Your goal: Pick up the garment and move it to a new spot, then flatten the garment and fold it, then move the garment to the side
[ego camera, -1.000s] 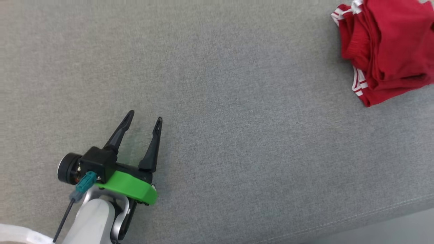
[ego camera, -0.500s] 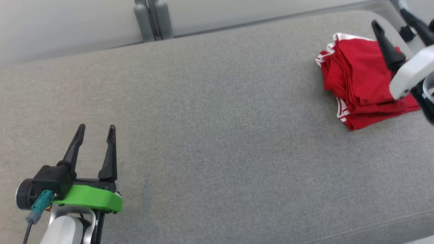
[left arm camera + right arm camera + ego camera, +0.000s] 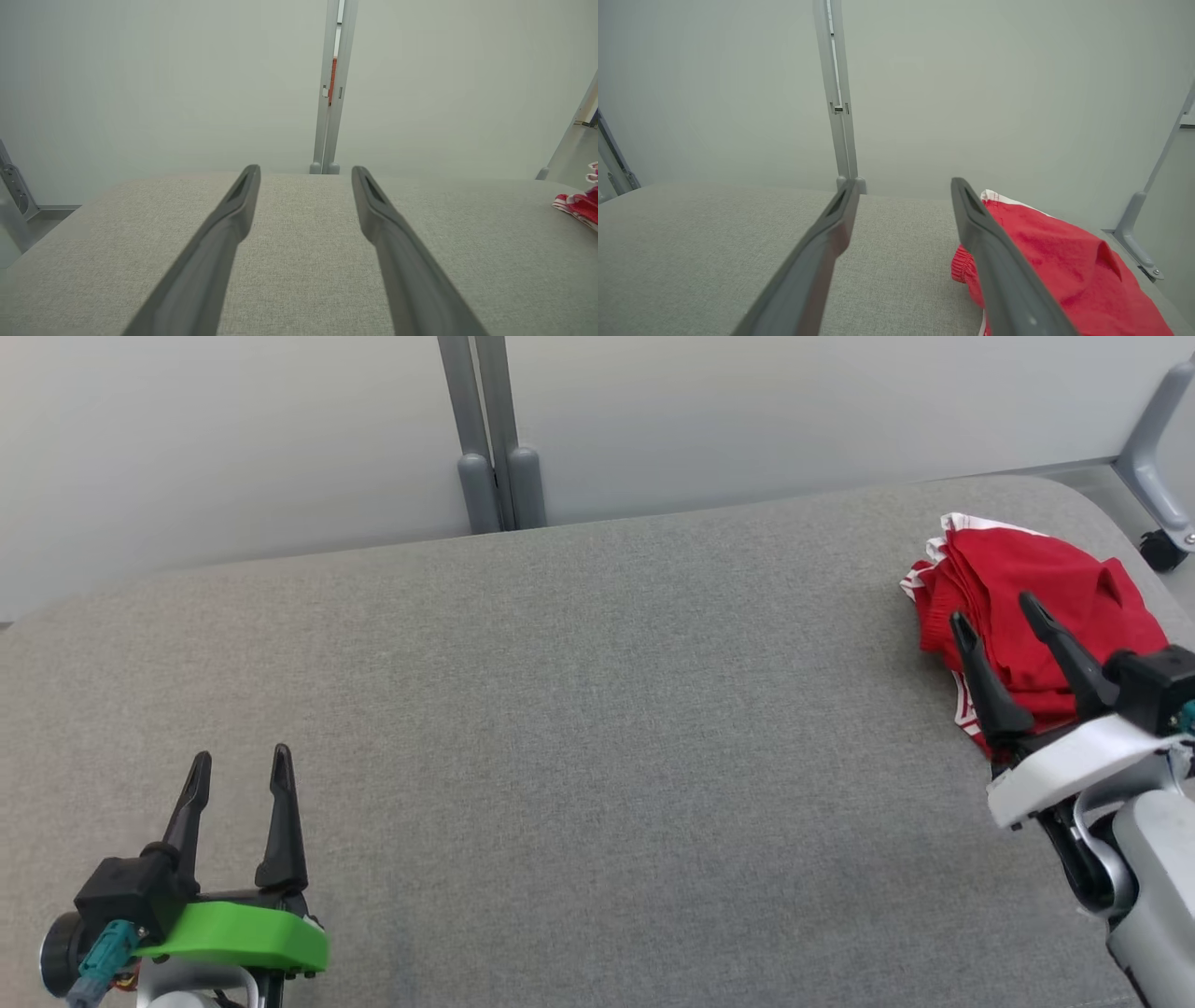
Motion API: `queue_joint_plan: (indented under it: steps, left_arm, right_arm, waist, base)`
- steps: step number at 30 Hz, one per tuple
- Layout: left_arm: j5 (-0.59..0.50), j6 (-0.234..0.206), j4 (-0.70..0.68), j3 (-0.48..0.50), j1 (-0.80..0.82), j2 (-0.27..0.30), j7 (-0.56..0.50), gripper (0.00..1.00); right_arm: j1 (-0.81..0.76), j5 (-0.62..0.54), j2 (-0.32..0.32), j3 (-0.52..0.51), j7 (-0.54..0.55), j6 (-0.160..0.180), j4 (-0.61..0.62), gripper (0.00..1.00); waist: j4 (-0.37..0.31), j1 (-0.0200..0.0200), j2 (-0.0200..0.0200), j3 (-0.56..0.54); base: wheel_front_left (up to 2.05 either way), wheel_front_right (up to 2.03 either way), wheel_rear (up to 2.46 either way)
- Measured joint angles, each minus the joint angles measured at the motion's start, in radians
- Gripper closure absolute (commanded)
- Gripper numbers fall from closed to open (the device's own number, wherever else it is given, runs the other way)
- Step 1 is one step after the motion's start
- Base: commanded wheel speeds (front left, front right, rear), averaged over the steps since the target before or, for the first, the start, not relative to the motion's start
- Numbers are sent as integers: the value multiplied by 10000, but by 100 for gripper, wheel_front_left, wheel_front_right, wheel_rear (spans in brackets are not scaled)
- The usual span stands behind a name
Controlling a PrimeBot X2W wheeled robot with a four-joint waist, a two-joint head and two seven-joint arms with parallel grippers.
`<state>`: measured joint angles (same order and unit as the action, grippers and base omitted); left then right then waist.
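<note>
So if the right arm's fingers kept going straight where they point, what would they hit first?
Probably the wall: the right gripper has its fingers aimed past the garment's left edge. They point about level, so they should pass it toward the wall.

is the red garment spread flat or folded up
Folded up, loosely: the red garment sits as a compact stack at the right end of the grey cushion, with layered white-striped edges showing on its left side.
</note>
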<state>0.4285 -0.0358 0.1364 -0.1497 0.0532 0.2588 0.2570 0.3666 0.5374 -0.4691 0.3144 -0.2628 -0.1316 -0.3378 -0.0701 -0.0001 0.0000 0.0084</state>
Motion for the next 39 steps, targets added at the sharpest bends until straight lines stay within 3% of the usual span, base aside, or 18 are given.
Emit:
queue_joint_plan:
  steps: [7, 11, 34, 35, 39]
  left_arm:
    - [-31, 265, 773, 138, -15, -190, 42, 0]
    - [-194, 453, 1028, 203, 12, -307, 42, 0]
    - [-1197, 1064, 1501, 800, 153, -863, 42, 0]
    - [-1218, 1074, 1532, 802, 146, -882, 42, 100]
    - [-1212, 1074, 1902, 763, -129, -1012, -12, 100]
  right_arm:
    - [-1245, -899, 1034, -1427, 0, 2, 472, 0]
    - [-1417, -1287, 1415, -1728, 0, 4, 516, 0]
    - [-1417, -1605, 1898, -1751, 0, 4, -33, 0]
    - [-1423, -1595, 1921, -1747, 0, 4, -65, 100]
    - [-1759, -1597, 2151, -1676, 15, 2, -387, 100]
  waist:
    - [193, 0, 0, -283]
    - [181, 0, 0, -375]
    - [269, 0, 0, -430]
    - [271, 0, 0, -430]
    - [271, 0, 0, -430]
  base:
    - [0, 0, 0]
    - [0, 0, 0]
    - [0, 0, 0]
    - [0, 0, 0]
    - [0, 0, 0]
